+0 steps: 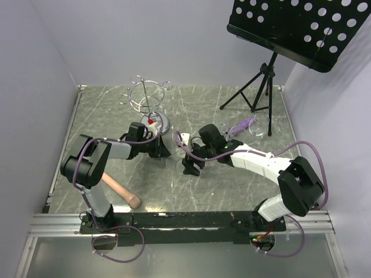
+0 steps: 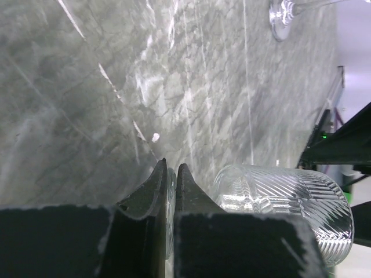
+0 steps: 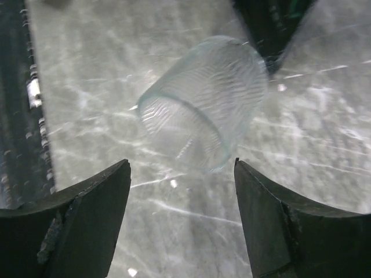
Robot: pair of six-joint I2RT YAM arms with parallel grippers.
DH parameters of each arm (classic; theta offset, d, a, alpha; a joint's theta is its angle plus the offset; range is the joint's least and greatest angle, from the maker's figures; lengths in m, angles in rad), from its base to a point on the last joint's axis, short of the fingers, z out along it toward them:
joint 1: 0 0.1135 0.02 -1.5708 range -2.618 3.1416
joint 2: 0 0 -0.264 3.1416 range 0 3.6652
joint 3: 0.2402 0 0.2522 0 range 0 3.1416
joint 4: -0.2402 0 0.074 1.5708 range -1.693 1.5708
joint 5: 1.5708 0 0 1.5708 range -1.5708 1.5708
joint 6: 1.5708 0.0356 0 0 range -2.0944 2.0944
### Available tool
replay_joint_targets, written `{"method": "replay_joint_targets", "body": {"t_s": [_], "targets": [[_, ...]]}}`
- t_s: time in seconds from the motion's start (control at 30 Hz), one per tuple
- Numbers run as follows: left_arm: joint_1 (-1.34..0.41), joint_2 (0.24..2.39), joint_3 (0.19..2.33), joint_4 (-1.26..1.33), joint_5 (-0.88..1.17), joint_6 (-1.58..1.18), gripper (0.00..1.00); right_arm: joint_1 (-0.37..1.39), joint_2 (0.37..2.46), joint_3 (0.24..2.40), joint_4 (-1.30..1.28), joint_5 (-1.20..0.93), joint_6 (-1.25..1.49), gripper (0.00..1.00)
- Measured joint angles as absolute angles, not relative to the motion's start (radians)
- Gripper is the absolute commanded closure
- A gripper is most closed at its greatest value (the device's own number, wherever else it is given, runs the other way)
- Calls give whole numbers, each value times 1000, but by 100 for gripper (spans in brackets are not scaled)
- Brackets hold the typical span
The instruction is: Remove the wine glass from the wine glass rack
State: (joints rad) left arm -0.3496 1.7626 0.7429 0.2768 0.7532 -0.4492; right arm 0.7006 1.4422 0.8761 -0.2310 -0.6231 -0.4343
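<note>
Top external view, item by item: we list the wine glass rack (image 1: pixel 148 98), a silver wire stand, upright at the far left of the grey marbled table (image 1: pixel 232 185), with no glass visible on its loops. A black perforated music stand (image 1: pixel 301 29) is at the far right. A second clear glass (image 1: pixel 262 124) lies near the stand's legs, beside a purple object (image 1: pixel 243 124). A wooden stick (image 1: pixel 123 191) lies at the near left. The left gripper (image 1: pixel 162 149) sits just near and right of the rack's base, and the right gripper (image 1: pixel 190 162) faces it from the right, a short way apart. Left wrist view: we record the left claw's fingers (image 2: pixel 153 191) pressed together on a thin glass edge of the wine glass (image 2: pixel 284 208). The glass's ribbed bowl lies on its side, reaching right from the fingers. Right wrist view: we note the right claw's fingers (image 3: pixel 87 220) spread wide and holding nothing. The bowl's open mouth points toward the gap between them without touching either finger. The wine glass is thus off the rack and lies crosswise between the two claws. We cannot tell whether it touches the table.
</note>
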Motion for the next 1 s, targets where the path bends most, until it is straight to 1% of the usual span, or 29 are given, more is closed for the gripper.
{"method": "replay_joint_targets", "body": {"t_s": [0.13, 0.2, 0.3, 0.37, 0.73, 0.77, 0.8, 0.87, 0.9, 0.93, 0.97, 1.0], "targets": [[-348, 1782, 747, 289, 781, -470, 99, 715, 1458, 885, -165, -549, -392, 27], [-346, 1787, 748, 291, 790, -478, 99, 715, 1480, 904, -141, -523, -366, 30], [-344, 1800, 756, 290, 805, -489, 99, 715, 1501, 918, -110, -505, -344, 46], [-340, 1814, 765, 287, 820, -493, 99, 715, 1514, 934, -108, -501, -335, 49], [-330, 1856, 800, 271, 861, -506, 99, 716, 1560, 965, -107, -496, -331, 52], [-328, 1862, 804, 269, 869, -506, 99, 717, 1565, 971, -107, -498, -334, 54], [-326, 1866, 807, 266, 876, -507, 98, 718, 1567, 974, -108, -499, -334, 61], [-322, 1875, 819, 252, 881, -507, 92, 721, 1579, 987, -109, -502, -340, 77], [-319, 1879, 827, 241, 883, -506, 83, 723, 1587, 997, -112, -498, -347, 85], [-316, 1882, 833, 226, 885, -494, 72, 724, 1594, 1008, -113, -483, -358, 91], [-312, 1884, 840, 196, 886, -487, 64, 723, 1601, 1018, -110, -470, -364, 96], [-310, 1886, 847, 161, 890, -480, 53, 723, 1608, 1031, -104, -447, -371, 100]]}}
